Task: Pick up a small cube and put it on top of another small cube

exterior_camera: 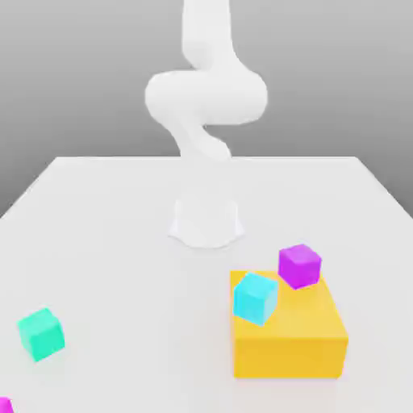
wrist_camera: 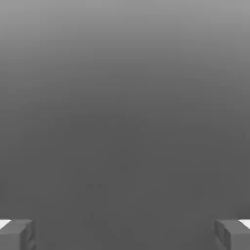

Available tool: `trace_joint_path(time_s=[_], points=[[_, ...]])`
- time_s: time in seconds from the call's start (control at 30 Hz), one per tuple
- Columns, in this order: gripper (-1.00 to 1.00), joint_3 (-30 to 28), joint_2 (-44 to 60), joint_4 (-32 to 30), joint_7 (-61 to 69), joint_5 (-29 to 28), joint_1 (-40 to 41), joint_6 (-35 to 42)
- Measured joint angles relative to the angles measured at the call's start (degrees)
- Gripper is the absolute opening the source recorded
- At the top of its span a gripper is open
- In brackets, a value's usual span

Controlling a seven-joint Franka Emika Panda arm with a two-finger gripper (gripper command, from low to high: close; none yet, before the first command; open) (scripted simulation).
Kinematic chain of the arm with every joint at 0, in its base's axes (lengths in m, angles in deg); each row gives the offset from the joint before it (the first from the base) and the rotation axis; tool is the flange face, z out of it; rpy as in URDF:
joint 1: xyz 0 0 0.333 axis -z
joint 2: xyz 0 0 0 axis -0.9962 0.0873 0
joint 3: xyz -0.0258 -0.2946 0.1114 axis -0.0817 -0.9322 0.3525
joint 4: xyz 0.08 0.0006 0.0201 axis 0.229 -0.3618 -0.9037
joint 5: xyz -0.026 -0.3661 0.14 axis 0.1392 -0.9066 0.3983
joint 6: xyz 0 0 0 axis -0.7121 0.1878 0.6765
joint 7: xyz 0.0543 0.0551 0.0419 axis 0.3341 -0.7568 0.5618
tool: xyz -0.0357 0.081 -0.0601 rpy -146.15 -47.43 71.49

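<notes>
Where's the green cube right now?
In the exterior view, the green cube sits on the table toward the exterior view's left, across from the yellow block, with a bit of pink nearby.

Ext. view: lg. yellow block (exterior_camera: 287, 356) on the white worktop (exterior_camera: 129, 266), twd. the view's right, flat top and front side showing. Violet-purple cube (exterior_camera: 299, 266), sm., overlaps the block's rear edge in view, one corner pointing twd. the camera; can't tell if it's touching the block. Green-teal cube (exterior_camera: 41, 334), also sm., nr. the view's left, turned at an angle, well apart from the block. Bkgd. (exterior_camera: 339, 81) plain grey, behind the worktop's far edge. Hand view: grey bkgd. too, lighter at one edge.
</notes>
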Motion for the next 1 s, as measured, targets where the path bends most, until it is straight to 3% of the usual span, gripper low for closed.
trace_joint_path(time_s=[0.53,1.0], points=[[0.00,-13.4,33.5,7.5,16.6,9.4,-0.7,-4.5],[0.00,-15.6,62.1,14.0,29.8,15.7,8.1,-8.7]])
